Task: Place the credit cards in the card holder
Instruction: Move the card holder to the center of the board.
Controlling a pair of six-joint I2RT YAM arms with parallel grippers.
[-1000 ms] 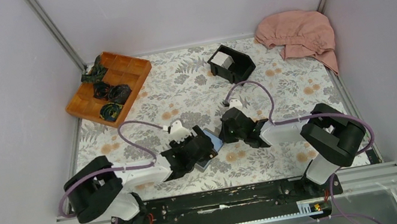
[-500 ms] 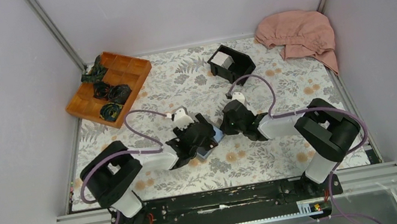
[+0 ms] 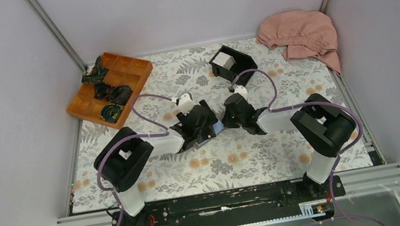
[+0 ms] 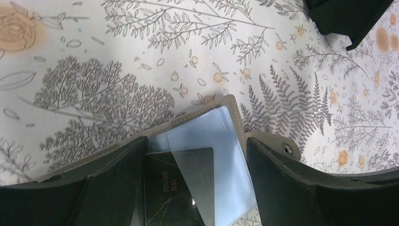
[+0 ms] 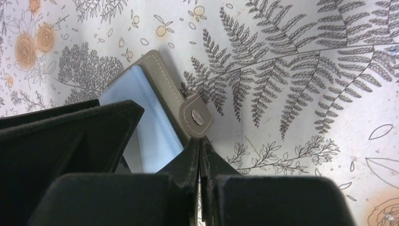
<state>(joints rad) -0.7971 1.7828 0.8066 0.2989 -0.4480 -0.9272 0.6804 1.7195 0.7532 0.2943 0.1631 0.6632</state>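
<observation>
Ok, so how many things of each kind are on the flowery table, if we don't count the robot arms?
Orange wooden divided tray: 1
Dark tangled bundles in the tray: 4
Black open plastic box: 1
White card stack inside the box: 1
Pink crumpled cloth: 1
Grey folding wallet, lying open: 1
Dark card at the wallet: 1
Total: 10

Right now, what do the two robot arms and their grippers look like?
The left arm and right arm match: bulky black joints, white links, and a purple cable looping along each. The left gripper and right gripper are black, with blocky matte fingers that taper to wedges.
</observation>
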